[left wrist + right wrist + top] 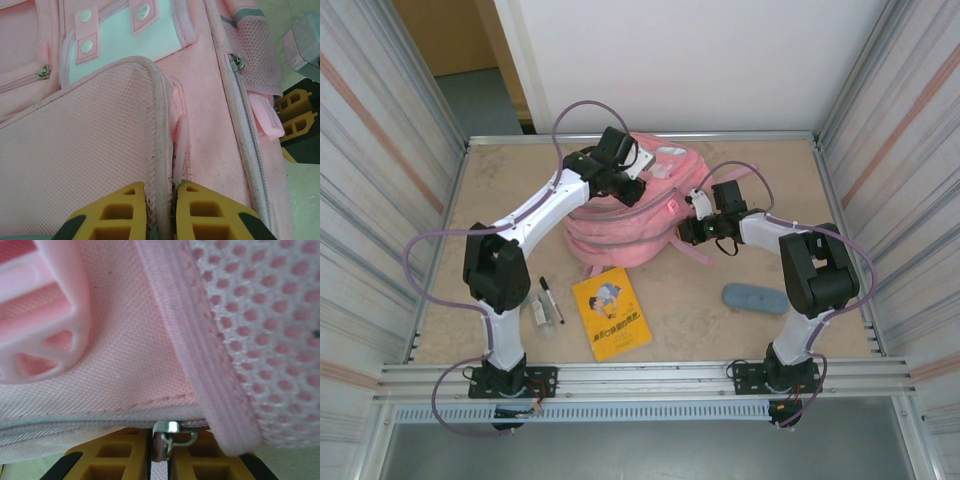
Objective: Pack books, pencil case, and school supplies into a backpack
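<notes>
The pink backpack (pixel 625 225) lies flat at the back middle of the table. My left gripper (pixel 633 187) reaches onto it from the left and, in the left wrist view, my left gripper (pixel 161 189) is shut on the backpack's grey piped mesh edge (pixel 157 125). My right gripper (pixel 686 232) is at the bag's right side. Close up, my right gripper (pixel 160 442) is closing on the zip pull under the metal slider (pixel 167 429). The yellow book (pixel 610 312), black marker (pixel 551 299), a small pale stick (pixel 537 313) and the blue-grey pencil case (pixel 755 298) lie on the table in front.
Metal-framed walls (pixel 445 210) close in the table on the left, right and back. A rail (pixel 650 378) runs along the near edge between the arm bases. A pink strap (pixel 695 255) trails from the bag toward the right arm.
</notes>
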{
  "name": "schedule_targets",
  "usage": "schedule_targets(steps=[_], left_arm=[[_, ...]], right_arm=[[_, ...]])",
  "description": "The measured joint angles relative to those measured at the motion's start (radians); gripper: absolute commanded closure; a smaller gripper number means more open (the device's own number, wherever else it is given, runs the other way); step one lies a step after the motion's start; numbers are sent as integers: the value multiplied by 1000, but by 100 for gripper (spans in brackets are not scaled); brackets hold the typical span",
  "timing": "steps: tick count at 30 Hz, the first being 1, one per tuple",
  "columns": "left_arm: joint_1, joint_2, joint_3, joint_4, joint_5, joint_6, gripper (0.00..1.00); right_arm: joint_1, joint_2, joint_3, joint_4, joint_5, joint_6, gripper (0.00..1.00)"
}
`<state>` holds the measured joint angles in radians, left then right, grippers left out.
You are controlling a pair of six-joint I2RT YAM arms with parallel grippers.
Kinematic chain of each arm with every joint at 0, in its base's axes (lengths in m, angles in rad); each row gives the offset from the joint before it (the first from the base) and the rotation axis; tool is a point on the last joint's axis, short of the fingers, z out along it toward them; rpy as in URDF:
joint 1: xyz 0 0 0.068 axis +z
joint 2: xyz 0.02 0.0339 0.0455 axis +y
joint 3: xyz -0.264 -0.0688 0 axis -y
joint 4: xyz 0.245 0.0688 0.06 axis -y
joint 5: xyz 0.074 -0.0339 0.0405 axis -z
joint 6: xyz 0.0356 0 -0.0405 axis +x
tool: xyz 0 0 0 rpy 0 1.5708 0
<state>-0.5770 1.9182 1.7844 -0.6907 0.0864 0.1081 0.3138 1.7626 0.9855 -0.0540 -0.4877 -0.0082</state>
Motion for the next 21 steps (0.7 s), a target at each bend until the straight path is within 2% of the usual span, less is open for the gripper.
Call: schedule_targets(steps=[8, 12, 21], left_arm=[[3, -7, -18, 14, 0, -2, 100], [6, -15, -40, 35, 1, -8, 100], [7, -16, -59, 70, 19, -78, 100]], right_arm=[[-6, -36, -1, -24, -50, -8, 97], [2, -37, 2, -62, -102, -30, 99], [153, -37, 24, -81, -205, -5, 99]])
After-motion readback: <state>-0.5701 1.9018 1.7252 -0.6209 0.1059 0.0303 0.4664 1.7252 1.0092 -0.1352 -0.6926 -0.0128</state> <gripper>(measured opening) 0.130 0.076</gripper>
